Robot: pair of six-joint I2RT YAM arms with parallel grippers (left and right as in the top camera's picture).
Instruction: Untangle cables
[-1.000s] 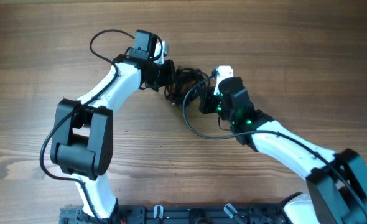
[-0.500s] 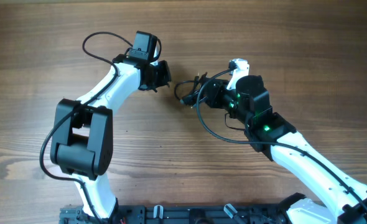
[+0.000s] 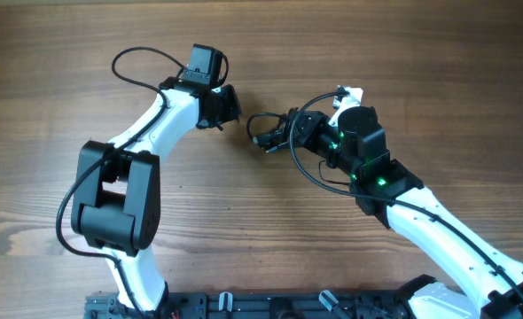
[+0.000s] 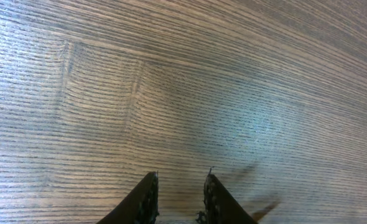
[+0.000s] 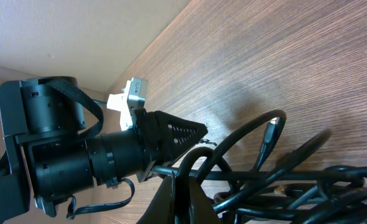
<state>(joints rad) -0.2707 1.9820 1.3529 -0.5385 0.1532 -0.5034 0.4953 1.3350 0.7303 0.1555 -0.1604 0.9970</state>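
Wood-grain table (image 3: 439, 53), overhead view: the thin black cables (image 3: 266, 133) are held up bunched in a small tangle above the table's middle, between the two grippers. The right gripper (image 3: 288, 131) is meeting the tangle's right side. The left gripper (image 3: 230, 104) is sitting to the tangle's left, clear of it.

Left wrist view: the left gripper (image 4: 179, 194) is pointing down at bare table (image 4: 171, 93). Its two dark fingertips (image 4: 147, 198) are standing a narrow gap apart, with nothing between them.

Right wrist view: the right gripper (image 5: 177, 193) is showing at the lower edge, jaws pressed together and clamping the cables (image 5: 277, 186). These are looping up and off to the right over the table (image 5: 283, 62). The left arm (image 5: 65, 155) is filling the left side, and the left gripper (image 5: 183, 132) is pointing toward the loops. Whether it is touching them cannot be told here.
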